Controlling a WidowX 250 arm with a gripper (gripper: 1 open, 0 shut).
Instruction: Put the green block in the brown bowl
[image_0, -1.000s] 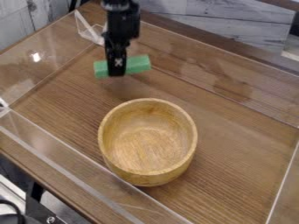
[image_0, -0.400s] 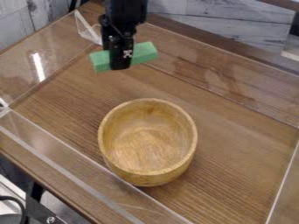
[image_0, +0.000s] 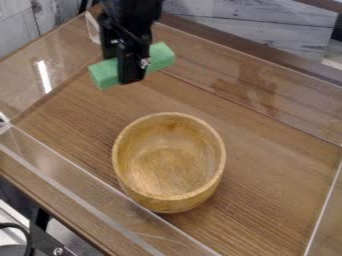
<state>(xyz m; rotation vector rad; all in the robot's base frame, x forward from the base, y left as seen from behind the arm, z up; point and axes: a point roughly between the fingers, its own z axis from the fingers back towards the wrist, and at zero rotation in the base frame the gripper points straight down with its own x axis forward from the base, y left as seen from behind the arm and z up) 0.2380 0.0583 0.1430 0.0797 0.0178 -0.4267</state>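
Observation:
The green block (image_0: 158, 58) is a short bright green bar, held off the wooden tabletop and tilted, its left end lower. My black gripper (image_0: 130, 70) points straight down from the top of the view and is shut on the block's middle. The brown bowl (image_0: 168, 161) is a round light-wood bowl with thick walls, standing empty on the table below and to the right of the gripper. The block hangs above the table, short of the bowl's far rim.
A clear plastic wall (image_0: 80, 195) runs along the near left edge and another along the far right side (image_0: 287, 95). The wooden tabletop (image_0: 274, 180) spreads around the bowl.
The gripper has lifted the green block off the table and carried it toward the camera and left. The block has rolled, so its left end now hangs lower.

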